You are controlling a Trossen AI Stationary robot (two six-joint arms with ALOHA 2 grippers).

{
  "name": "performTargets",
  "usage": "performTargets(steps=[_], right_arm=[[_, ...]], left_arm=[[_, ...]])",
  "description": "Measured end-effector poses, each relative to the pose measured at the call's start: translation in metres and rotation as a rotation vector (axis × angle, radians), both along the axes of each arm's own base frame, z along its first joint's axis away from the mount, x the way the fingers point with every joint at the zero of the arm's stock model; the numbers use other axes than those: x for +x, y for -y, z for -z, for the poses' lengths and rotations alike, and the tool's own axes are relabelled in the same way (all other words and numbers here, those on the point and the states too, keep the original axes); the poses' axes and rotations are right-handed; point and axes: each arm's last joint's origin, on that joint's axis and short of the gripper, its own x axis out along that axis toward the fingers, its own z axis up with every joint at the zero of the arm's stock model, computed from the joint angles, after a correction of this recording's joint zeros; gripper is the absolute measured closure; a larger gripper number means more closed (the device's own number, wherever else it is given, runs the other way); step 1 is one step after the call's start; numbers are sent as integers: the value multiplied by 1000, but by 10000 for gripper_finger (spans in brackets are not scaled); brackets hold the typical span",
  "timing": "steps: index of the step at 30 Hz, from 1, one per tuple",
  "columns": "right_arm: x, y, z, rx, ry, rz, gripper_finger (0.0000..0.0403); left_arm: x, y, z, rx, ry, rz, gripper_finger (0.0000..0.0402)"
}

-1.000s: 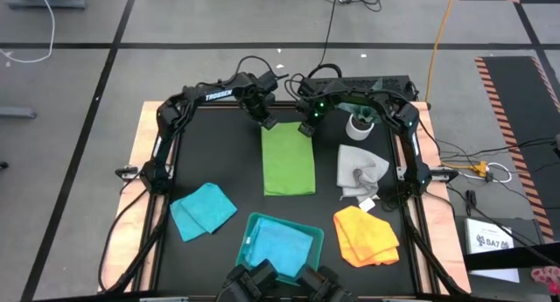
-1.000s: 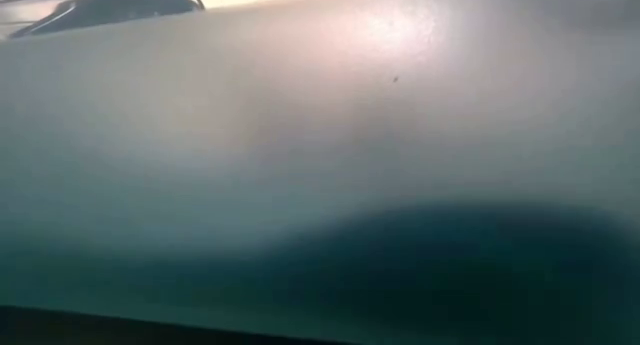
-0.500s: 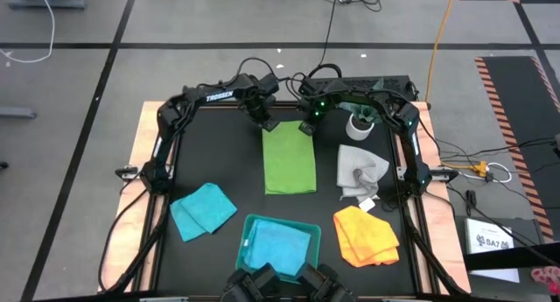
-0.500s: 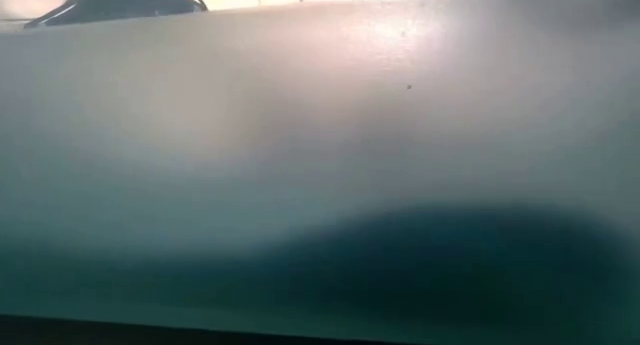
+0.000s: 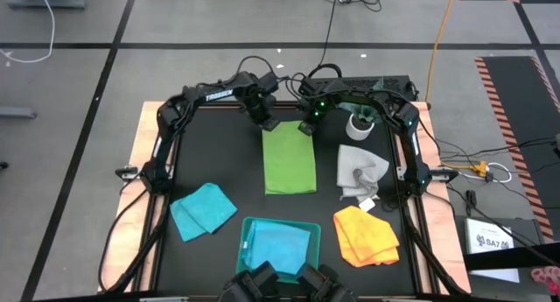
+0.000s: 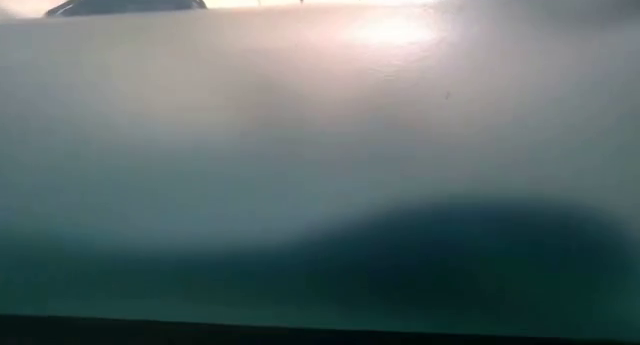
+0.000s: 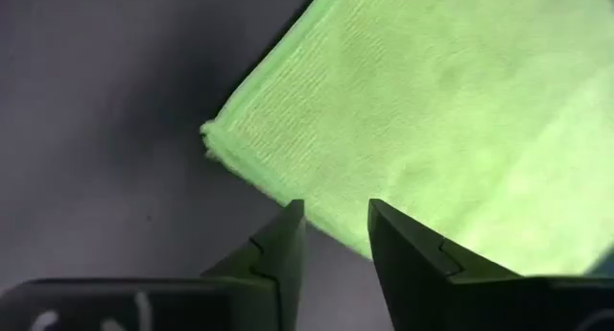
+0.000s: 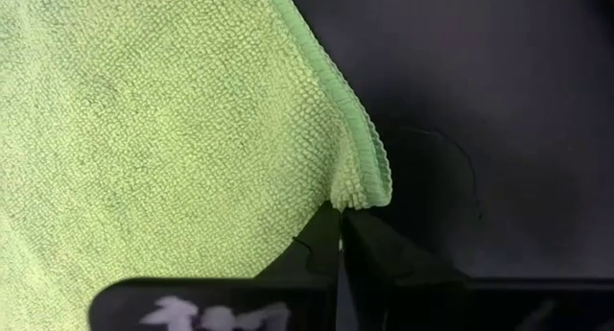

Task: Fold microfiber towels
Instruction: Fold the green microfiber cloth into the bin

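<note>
Overhead first: I see the lime green towel [image 5: 289, 159] lying flat as a long folded strip in the middle of the black table [image 5: 227, 162]. My left gripper [image 5: 269, 124] sits at the strip's far left corner and my right gripper [image 5: 306, 128] at its far right corner, the two arms meeting over that end. The grey-white towel [image 5: 359, 172] lies crumpled just right of the green one. The yellow-orange towel [image 5: 366, 235] is near the front right, one turquoise towel [image 5: 203, 209] near the front left, and the other turquoise towel [image 5: 278, 246] rests inside the teal tray [image 5: 248, 225] at the front edge.

From table height I get only a blurred teal surface filling the picture, so nothing useful there.

Through the left wrist camera, the green towel's corner [image 7: 230, 139] lies just ahead of my left fingers [image 7: 278, 249], which stand a narrow gap apart with the cloth's edge at the gap; I cannot tell whether they grip it.

Through the right wrist camera, my right fingers [image 8: 369, 254] are pressed together, pinching the green towel's corner [image 8: 363, 182], which puckers up at the tips.
</note>
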Motion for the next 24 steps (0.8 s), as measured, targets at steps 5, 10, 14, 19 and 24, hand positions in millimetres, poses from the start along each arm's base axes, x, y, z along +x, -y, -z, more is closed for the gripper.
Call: performTargets(steps=[5,10,14,19,24], right_arm=[[0,1,0,0,0,2,401],[-1,0,-4,-8,8,2,401],[-4,1,-10,-8,23,6,401],[-4,0,-17,-14,35,5,401],[-5,-3,-16,0,10,-1,401]], left_arm=[[0,-4,0,32,4,-7,311],[0,-7,1,93,-15,2,313],[1,-7,8,137,-59,59,314],[4,-2,10,178,-87,140,314],[4,1,13,194,-129,175,314]])
